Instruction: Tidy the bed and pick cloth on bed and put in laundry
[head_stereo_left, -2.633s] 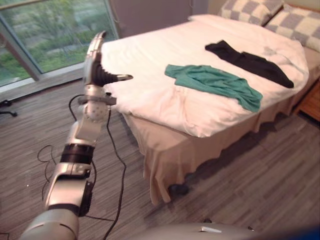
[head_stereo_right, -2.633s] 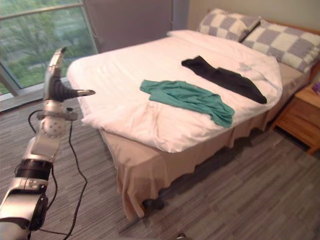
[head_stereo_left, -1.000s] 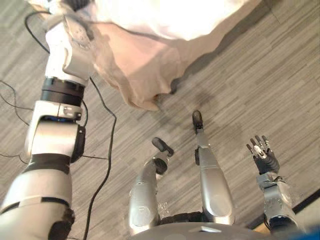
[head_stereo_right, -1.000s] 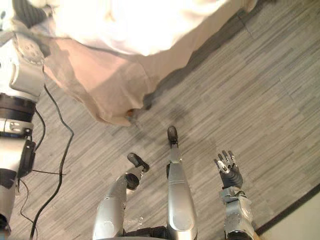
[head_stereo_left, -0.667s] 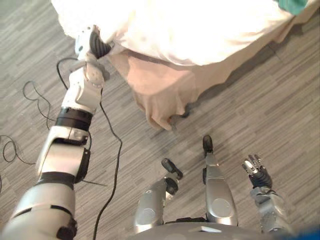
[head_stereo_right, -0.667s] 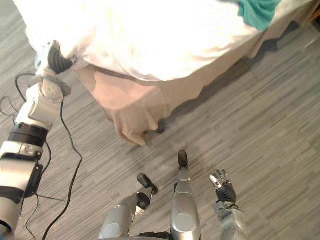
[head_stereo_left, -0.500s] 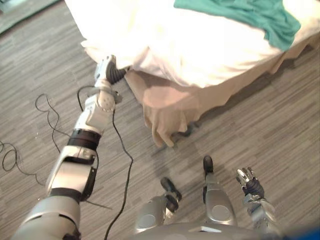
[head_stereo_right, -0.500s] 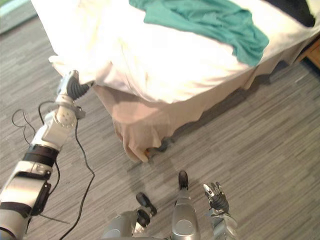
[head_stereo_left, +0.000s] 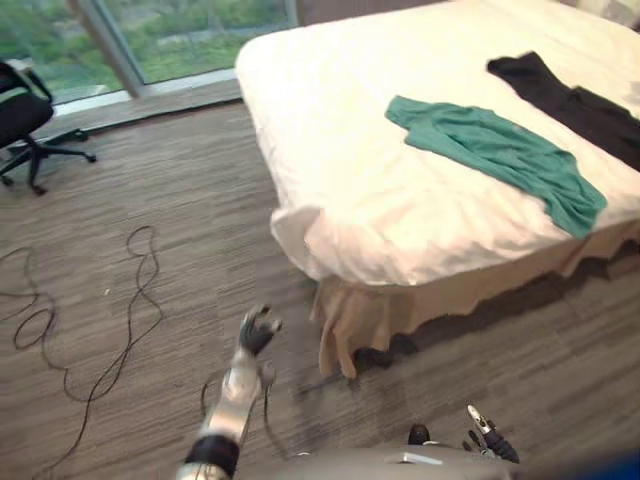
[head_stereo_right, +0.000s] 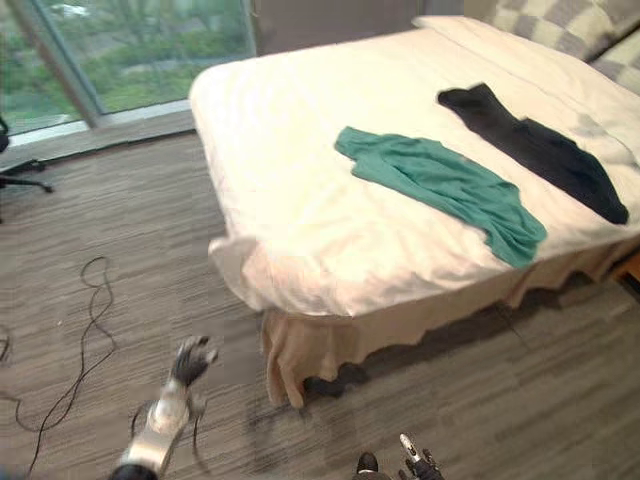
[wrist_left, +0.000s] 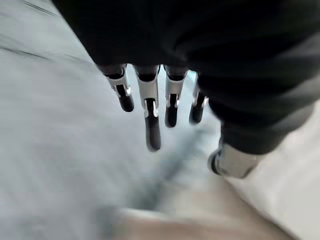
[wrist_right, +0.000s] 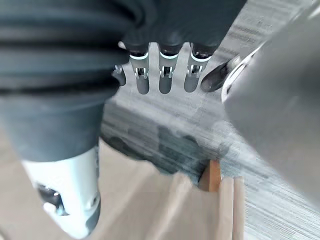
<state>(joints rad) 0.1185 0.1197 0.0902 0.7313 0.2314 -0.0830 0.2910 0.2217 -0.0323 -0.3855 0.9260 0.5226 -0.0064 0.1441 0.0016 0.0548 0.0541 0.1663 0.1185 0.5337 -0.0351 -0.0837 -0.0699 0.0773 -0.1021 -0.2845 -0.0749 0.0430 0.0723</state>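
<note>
A teal cloth (head_stereo_left: 500, 155) lies spread near the foot of the bed's white duvet (head_stereo_left: 340, 130). A black cloth (head_stereo_right: 540, 150) lies beyond it, toward the pillows. My left hand (head_stereo_left: 255, 330) hangs low over the floor, a little off the bed's near corner and touching nothing. In the left wrist view its fingers (wrist_left: 150, 120) are straight and empty. My right hand (head_stereo_left: 490, 445) shows low down, beside the bed's long side. Its fingers (wrist_right: 165, 75) are also straight, with nothing in them.
A beige bed skirt (head_stereo_left: 370, 320) hangs below the duvet at the near corner. Checked pillows (head_stereo_right: 560, 25) sit at the bed's head. A black office chair (head_stereo_left: 25, 110) stands by the large window (head_stereo_left: 190, 30) on the left. Grey plank floor runs round the bed.
The camera has swung up from the floor to the bed. My left hand has come off the duvet's corner and dropped low. The cloths have not moved.
</note>
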